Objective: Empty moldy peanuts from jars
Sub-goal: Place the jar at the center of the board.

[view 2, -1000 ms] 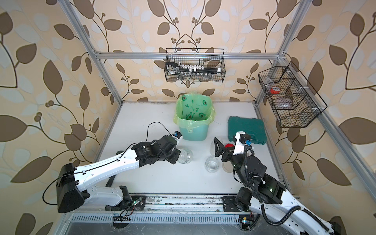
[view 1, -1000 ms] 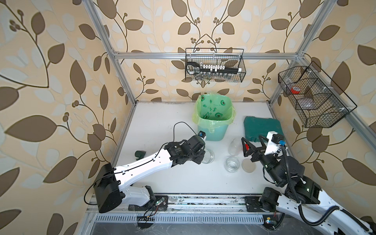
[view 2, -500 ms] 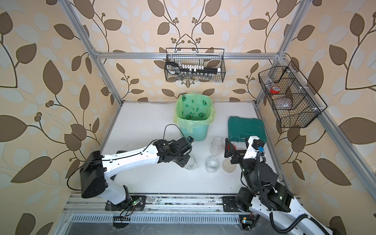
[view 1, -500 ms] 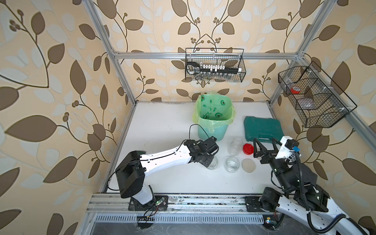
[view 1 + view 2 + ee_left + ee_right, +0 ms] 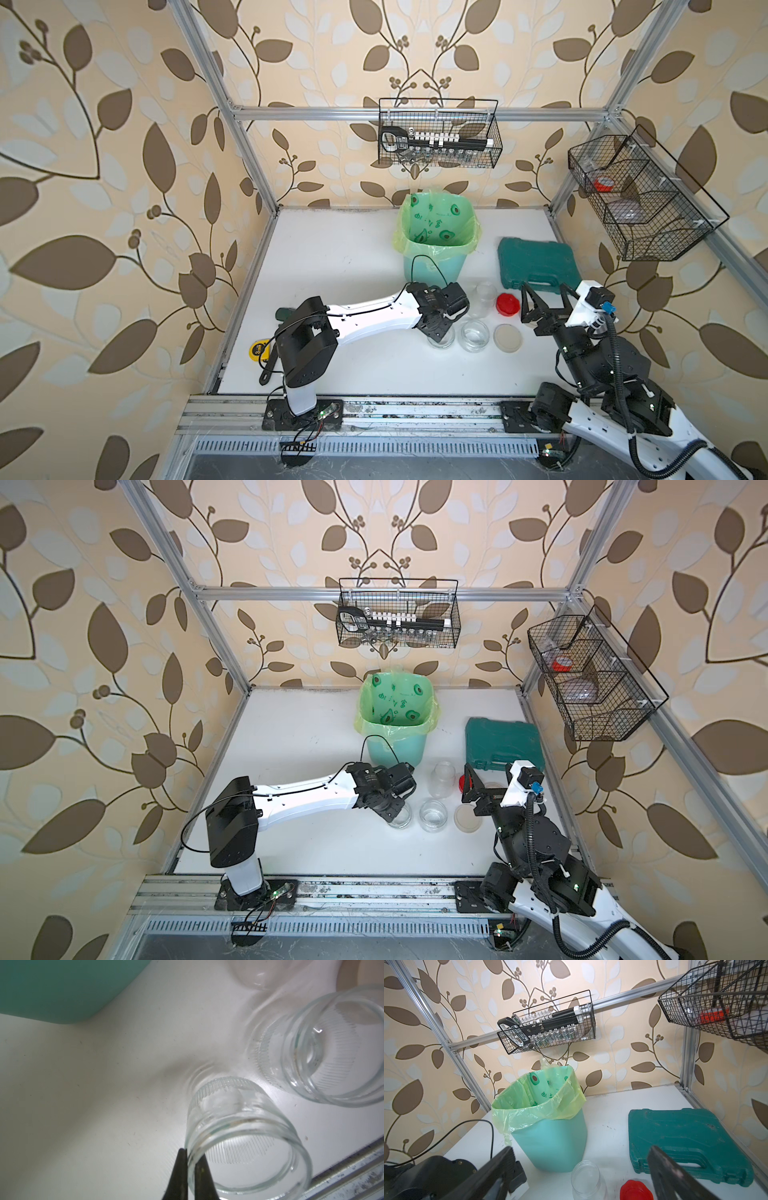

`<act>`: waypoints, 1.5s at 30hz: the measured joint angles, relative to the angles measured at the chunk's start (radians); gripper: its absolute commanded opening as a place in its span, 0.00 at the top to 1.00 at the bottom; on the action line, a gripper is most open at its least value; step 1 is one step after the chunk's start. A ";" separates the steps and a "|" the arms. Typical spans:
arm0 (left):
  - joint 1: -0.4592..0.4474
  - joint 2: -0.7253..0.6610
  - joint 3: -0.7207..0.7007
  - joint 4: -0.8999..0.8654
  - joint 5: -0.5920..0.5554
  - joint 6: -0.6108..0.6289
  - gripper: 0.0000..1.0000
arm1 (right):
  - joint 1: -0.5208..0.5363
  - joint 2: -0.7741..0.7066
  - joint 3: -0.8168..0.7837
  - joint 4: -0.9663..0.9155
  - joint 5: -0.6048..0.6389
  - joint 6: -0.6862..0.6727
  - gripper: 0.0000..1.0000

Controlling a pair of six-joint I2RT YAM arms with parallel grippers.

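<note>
The left hand (image 5: 188, 1154) is clenched on the rim of a squat jar (image 5: 239, 1126), one finger inside the mouth and one outside. The jar stands open-topped on the table (image 5: 353, 257). A second squat jar (image 5: 474, 333) sits just beside that hand, toward the right hand (image 5: 544, 300). The right hand is spread wide and grasps nothing, with the tall jar (image 5: 485, 296) and red lid (image 5: 507, 304) near its fingers.

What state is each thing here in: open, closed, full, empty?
left gripper: shut on gripped jar's rim.
right gripper: open.
gripped jar: lidless, empty.
middle jar: lidless, empty.
tall jar: lidless, empty.
red lid: off, on table.
beige lid: off, on table.
bin: open, bag-lined.
case: closed.
</note>
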 measured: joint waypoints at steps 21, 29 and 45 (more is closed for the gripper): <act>-0.039 0.223 0.266 -0.144 -0.035 0.047 1.00 | 0.004 0.000 0.000 0.000 0.001 -0.007 0.01; -0.053 0.293 0.366 -0.153 -0.010 0.050 1.00 | 0.009 0.000 0.000 0.000 0.004 -0.007 0.01; -0.060 0.328 0.418 -0.128 0.001 0.082 0.60 | 0.013 0.000 0.000 0.000 0.011 -0.011 0.01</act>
